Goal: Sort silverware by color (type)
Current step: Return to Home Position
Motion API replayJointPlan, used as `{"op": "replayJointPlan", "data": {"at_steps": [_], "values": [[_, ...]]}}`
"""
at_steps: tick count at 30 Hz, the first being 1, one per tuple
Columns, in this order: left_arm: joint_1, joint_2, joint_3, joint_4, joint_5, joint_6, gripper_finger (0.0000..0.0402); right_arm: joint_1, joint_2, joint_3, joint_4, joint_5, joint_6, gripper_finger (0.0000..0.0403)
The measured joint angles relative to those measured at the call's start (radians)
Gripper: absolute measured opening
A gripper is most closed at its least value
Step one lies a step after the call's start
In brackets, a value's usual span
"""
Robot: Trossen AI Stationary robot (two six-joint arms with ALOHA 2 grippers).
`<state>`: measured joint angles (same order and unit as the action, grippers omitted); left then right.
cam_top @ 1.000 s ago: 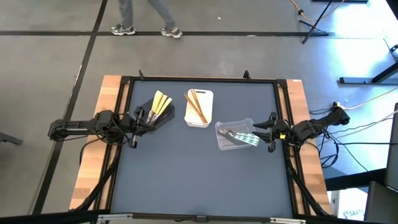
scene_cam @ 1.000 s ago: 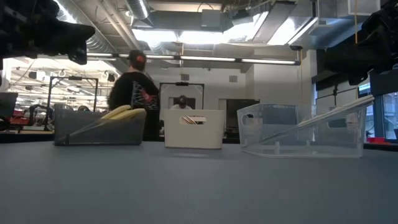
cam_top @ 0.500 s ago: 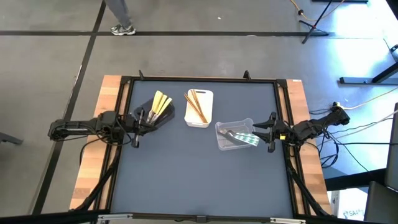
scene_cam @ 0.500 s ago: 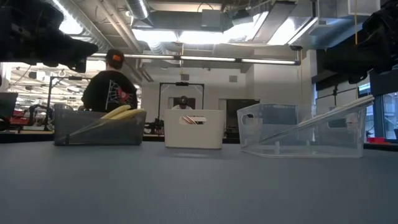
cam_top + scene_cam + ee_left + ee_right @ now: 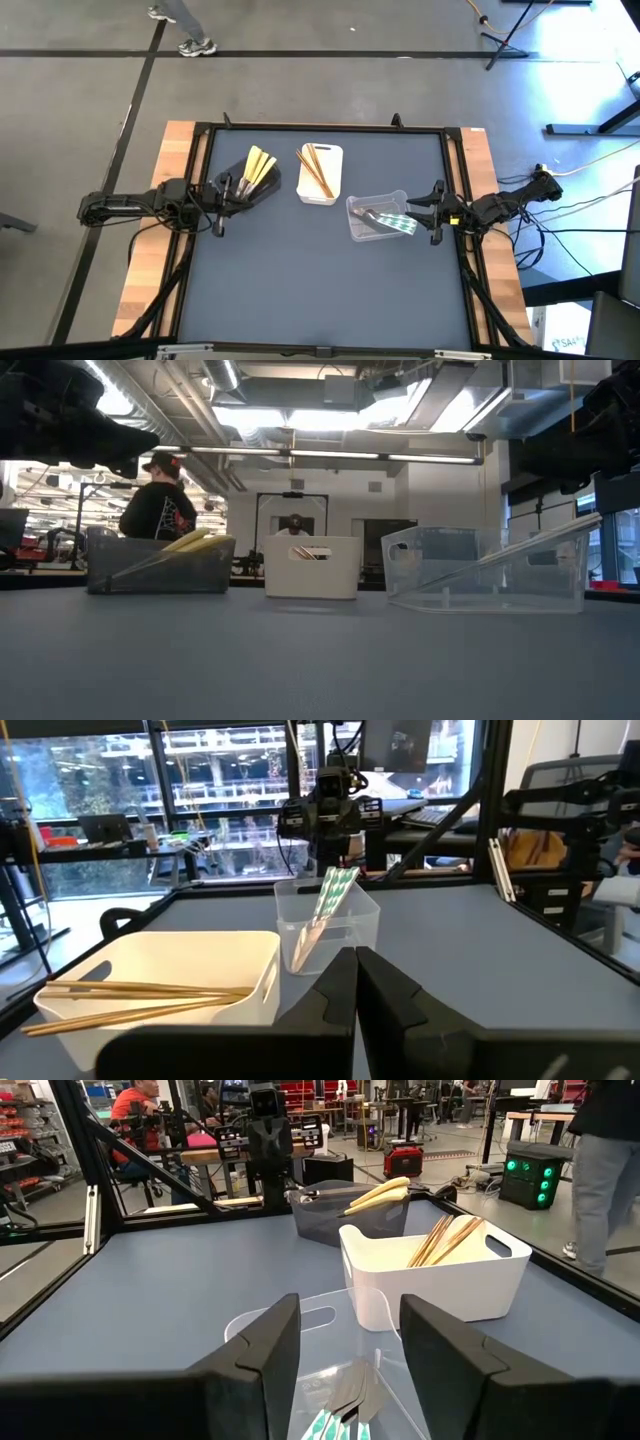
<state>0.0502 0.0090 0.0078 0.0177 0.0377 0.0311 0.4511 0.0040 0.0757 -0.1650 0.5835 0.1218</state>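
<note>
The yellow pieces point(image 5: 258, 166) lean out of the black bin point(image 5: 268, 190), the gold pieces point(image 5: 316, 172) lie in the white bin point(image 5: 333, 158), and the green-and-white pieces point(image 5: 382, 216) lie in the clear bin point(image 5: 356, 230); the three bins sit in a row on the table point(image 5: 320, 290). My left pincer point(image 5: 222, 192) hangs closed and empty just beside the black bin, at the table's left edge. My right pincer point(image 5: 428, 212) hangs open and empty just beside the clear bin, at the right edge.
</note>
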Motion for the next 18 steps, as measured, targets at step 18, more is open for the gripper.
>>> {"op": "replayJointPlan", "data": {"at_steps": [18], "values": [[0.000, 0.000, 0.000, -0.001, 0.000, -0.003, 0.0000, 0.000, 0.000, 0.000, 0.000, 0.041, -0.157, 0.0161]]}}
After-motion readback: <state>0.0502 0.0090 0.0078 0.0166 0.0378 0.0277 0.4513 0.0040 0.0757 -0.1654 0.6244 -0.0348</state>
